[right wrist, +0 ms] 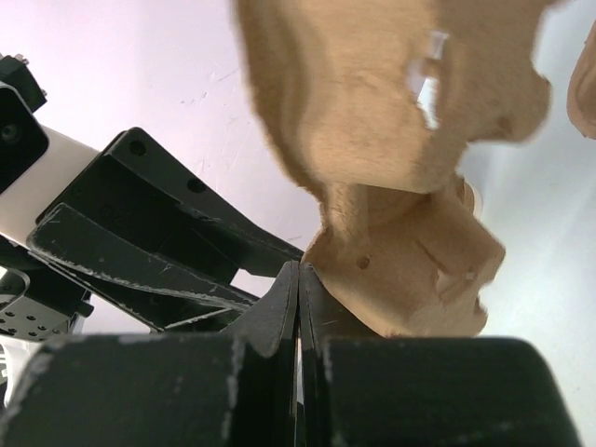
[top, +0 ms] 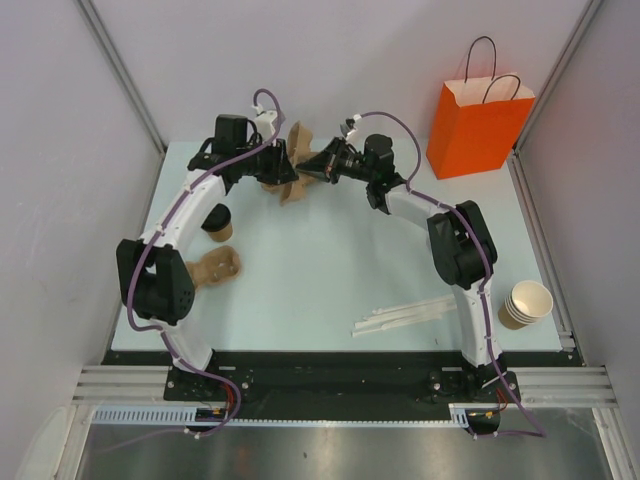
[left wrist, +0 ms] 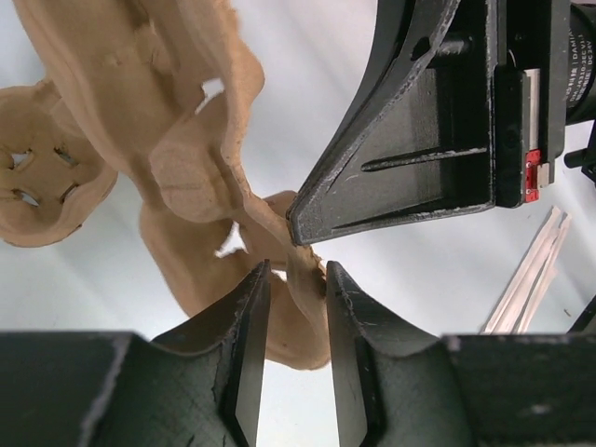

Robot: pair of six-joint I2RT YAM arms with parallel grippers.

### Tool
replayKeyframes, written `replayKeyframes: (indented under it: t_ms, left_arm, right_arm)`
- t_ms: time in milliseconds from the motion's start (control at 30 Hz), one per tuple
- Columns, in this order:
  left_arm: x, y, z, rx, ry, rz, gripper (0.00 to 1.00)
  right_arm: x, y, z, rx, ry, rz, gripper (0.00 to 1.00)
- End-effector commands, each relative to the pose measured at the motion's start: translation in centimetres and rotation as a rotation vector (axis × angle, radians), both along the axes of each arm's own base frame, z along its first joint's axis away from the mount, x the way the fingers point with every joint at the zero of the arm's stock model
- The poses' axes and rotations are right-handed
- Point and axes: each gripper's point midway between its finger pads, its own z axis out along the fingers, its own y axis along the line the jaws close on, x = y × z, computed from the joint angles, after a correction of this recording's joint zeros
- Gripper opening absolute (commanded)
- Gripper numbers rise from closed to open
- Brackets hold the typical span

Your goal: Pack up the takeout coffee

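At the left of the table (top: 330, 270) a spare pulp tray (top: 212, 267) lies flat, and just behind it stands the takeout coffee (top: 217, 222), upright and lidded beside the left arm, touched by neither arm and well apart from the bag. The left end effector (left wrist: 297, 270) has its fingers narrowed to a slim gap with an edge of the pulp carrier (left wrist: 186, 168) between them. It is still closing there, not yet holding the piece in the air. From the other side the right end effector (right wrist: 298, 270) is pressed almost fully together on a thin flap of the same carrier. The two end effectors look meant to hand it over from the right one to the left. Further right, stirrers (top: 405, 318) lie near the front edge, the orange bag (top: 478, 125) stands open at the back corner, ready to receive the load, and a stack of lidless cups (top: 525, 303) rests by the right arm
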Motion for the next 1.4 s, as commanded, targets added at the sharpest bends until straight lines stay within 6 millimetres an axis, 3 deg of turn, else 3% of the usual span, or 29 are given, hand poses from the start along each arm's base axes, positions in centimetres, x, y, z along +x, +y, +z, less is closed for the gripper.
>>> replayKeyframes:
  t_ms: [0,100,300,367,433,467,500,600,800,900,1033,1067,1133,1367]
  left_arm:
    - [0.7,-0.4,1.5,-0.009,-0.041,-0.013,0.34]
    - [0.7,-0.7,1.7,-0.028,-0.039,-0.027,0.33]
    - [0.9,-1.0,1.8,-0.047,-0.034,-0.027,0.13]
    - [0.9,-0.8,1.9,-0.045,-0.039,-0.025,0.01]
    - [1.3,-0.5,2.0,-0.026,-0.059,-0.023,0.0]
    - [1.5,-0.2,1.7,-0.005,-0.066,-0.014,0.0]
    - [1.8,0.0,1.9,0.012,-0.08,-0.016,0.0]
    - [3.3,1.3,1.9,0.14,-0.174,-0.035,0.0]
    - [6.9,4.8,0.1,0.451,-0.29,-0.046,0.0]
    - [8.4,6.2,-0.2,0.566,-0.359,-0.045,0.0]
    - [10.3,8.2,0.2,0.751,-0.483,-0.002,0.0]
    - [11.1,7.9,1.1,0.777,-0.546,0.009,0.0]
    - [11.3,8.7,0.3,0.907,-0.599,-0.009,0.0]
    - [12.5,7.5,-1.9,1.128,-0.714,-0.094,0.0]
  right_arm:
    - [-1.5,-0.4,5.4,0.067,-0.112,0.019,0.0]
    - [-1.6,-0.4,5.6,0.073,-0.112,0.022,0.0]
    - [-1.7,-0.4,5.8,0.078,-0.115,0.024,0.0]
    - [-1.6,-0.5,5.9,0.078,-0.117,0.022,0.0]
    - [-1.4,-0.7,5.8,0.07,-0.134,0.02,0.0]
    - [-1.1,-0.8,5.6,0.061,-0.129,0.015,0.05]
    - [-0.9,-1.1,5.8,0.057,-0.14,0.007,0.25]
    - [0.4,-2.6,6.2,0.022,-0.186,-0.027,0.46]
    - [3.7,-7.9,6.3,-0.056,-0.235,-0.122,0.73]
    - [4.6,-10.3,6.2,-0.096,-0.259,-0.15,0.77]
    - [4.8,-12.1,5.6,-0.133,-0.261,-0.146,0.78]
    - [4.8,-12.4,5.2,-0.14,-0.25,-0.146,0.78]
    - [4.8,-13.2,5.1,-0.144,-0.248,-0.15,0.79]
    - [5.2,-14.9,5.2,-0.147,-0.25,-0.181,0.79]
